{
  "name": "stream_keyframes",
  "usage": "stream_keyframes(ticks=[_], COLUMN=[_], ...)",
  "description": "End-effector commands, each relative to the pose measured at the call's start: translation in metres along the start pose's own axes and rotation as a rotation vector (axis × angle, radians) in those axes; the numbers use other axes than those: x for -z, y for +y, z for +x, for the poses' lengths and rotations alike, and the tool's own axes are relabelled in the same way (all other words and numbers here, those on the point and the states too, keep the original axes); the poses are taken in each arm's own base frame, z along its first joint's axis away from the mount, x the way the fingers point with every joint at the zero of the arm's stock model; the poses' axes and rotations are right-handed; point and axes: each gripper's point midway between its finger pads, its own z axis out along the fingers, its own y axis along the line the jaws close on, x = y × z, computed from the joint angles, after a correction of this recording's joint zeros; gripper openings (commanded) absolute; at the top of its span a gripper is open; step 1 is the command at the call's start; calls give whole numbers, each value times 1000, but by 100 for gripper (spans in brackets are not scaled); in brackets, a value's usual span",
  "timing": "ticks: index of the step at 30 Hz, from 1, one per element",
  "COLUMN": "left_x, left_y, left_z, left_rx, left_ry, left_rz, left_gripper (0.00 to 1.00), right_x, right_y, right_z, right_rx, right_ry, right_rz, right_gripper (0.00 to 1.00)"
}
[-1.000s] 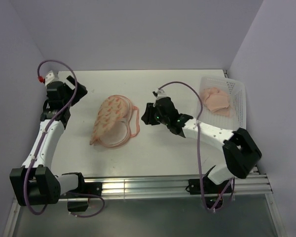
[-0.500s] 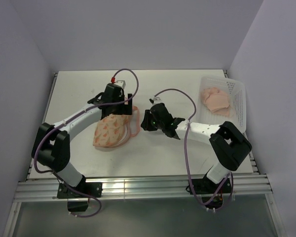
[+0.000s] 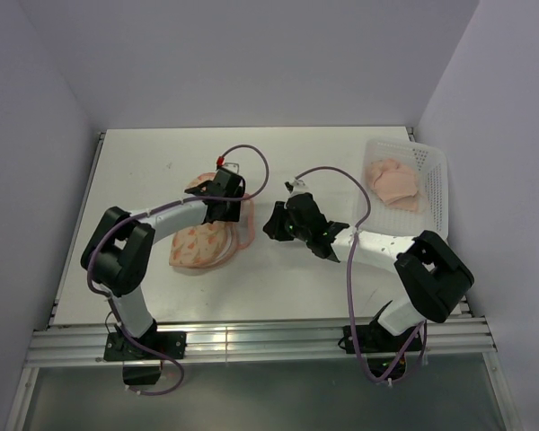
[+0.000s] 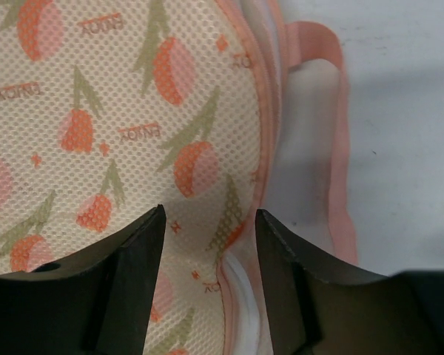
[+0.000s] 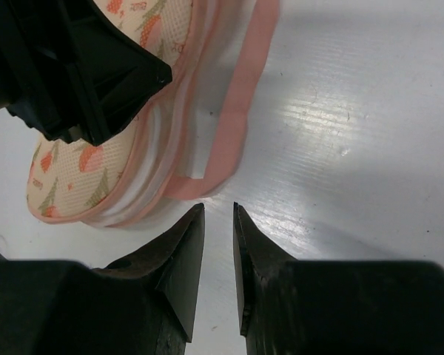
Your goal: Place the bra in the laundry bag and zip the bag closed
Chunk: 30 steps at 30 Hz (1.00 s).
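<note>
Moved: the left gripper (image 3: pixel 223 193) has drawn in over the far end of the laundry bag (image 3: pixel 200 248), while the right gripper (image 3: pixel 274 224) has barely shifted.
Left gripper: fingers about half open above the bag's patterned top by its zip edge, gripping nothing.
Right gripper: nearly closed with a thin gap, empty, just beside the pink loop (image 5: pixel 240 103).
Bra (image 3: pixel 393 180): in the white basket (image 3: pixel 437 199), well apart from the bag.
Laundry bag: on the table (image 3: pixel 144 162), pale lining showing at its edge.

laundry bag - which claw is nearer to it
Left. The left claw sits right over the patterned top of the laundry bag; the right claw is off to its right, by the pink loop.
</note>
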Motion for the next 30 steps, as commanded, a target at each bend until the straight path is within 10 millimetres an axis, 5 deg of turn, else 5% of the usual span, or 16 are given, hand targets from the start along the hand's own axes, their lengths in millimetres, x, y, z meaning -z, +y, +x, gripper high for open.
stream_keyframes(ticks=[1,10,13,14,30], left_x=[-6,-20,-16,-15,43], left_y=[9,15,13,13,18], left_z=[-7,9,4,2,-48], left_rx=[24,20,34,39,291], left_ry=[-41,-12,-31,-36,-200], left_rz=[-58,-94,-73,-71,207], left_gripper=[54,44,22,1,0], right_x=[6,-4,-11,-16,-77], right_y=[15,25,35,38,53], right_z=[-19,-12,-5,-4,12], right_rx=[-16,-48,-49,-49,-68], right_ry=[-71,-53,-30,-26,53], right_rz=[-56,-108,-132,-137,-116], right_gripper=[29,43,50,52,60])
